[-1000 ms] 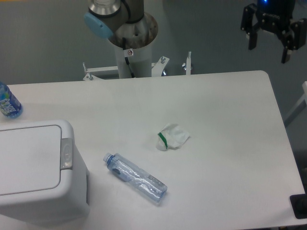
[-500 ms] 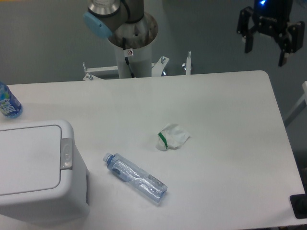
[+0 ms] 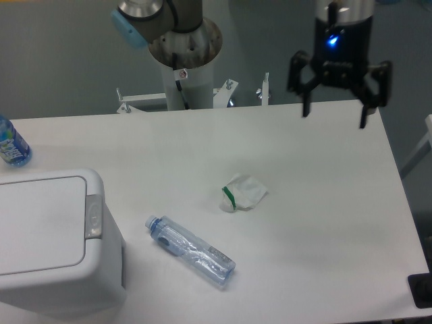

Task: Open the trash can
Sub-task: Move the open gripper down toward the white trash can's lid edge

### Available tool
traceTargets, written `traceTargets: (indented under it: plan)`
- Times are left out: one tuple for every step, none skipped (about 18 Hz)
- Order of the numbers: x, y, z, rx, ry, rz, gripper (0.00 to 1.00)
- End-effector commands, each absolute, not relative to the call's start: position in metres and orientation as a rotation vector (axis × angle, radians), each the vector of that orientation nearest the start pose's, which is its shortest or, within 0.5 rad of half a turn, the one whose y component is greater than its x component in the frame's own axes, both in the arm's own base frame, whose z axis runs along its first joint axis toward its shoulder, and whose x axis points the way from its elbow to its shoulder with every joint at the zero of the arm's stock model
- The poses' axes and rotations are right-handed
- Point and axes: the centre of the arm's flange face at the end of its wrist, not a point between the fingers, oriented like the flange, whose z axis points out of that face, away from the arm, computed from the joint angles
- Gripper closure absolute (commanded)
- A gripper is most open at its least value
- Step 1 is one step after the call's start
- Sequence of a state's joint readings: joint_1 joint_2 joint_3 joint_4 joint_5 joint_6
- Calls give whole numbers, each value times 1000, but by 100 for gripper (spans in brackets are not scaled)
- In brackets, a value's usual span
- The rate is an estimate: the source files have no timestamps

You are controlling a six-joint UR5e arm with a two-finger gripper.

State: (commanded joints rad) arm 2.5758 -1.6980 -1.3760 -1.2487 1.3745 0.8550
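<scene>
The trash can (image 3: 50,243) is a big white bin at the front left of the table, its flat lid down and a light-grey push tab (image 3: 94,216) on its right edge. My gripper (image 3: 335,116) hangs open above the back right part of the table, fingers spread wide, nothing between them. It is far to the right of the trash can and well above the tabletop.
A clear plastic bottle (image 3: 192,250) lies on its side in front of centre. A crumpled white wrapper with a green edge (image 3: 241,193) sits mid-table. A blue-labelled bottle (image 3: 11,143) stands at the left edge. The arm's base column (image 3: 185,61) rises behind the table.
The gripper has moved across at the same height from the upper right corner, now hanging over the table's back right part. It stays open. Objects on the table have not moved.
</scene>
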Motion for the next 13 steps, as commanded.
traceTargets:
  plan:
    - [-392, 450, 555, -2732, -180, 244, 0]
    - [-382, 463, 551, -2729, -207, 215, 0]
    - [-370, 476, 549, -2718, -235, 176, 0]
    - [-357, 487, 546, -2702, -271, 128, 0]
    - [-350, 497, 542, -2686, -309, 77, 0]
    - [-346, 504, 539, -2672, -342, 35, 0]
    - [-340, 512, 536, -2660, -361, -7, 0]
    - [-331, 522, 534, -2647, -365, -52, 0]
    - [-324, 530, 531, -2636, -375, -98, 0]
    - [-319, 536, 527, -2624, -396, -142, 0]
    - [-317, 539, 528, -2609, -410, -172, 0]
    - [-316, 543, 524, -2597, -422, -214, 0]
    - [-311, 547, 523, -2588, -430, -242, 0]
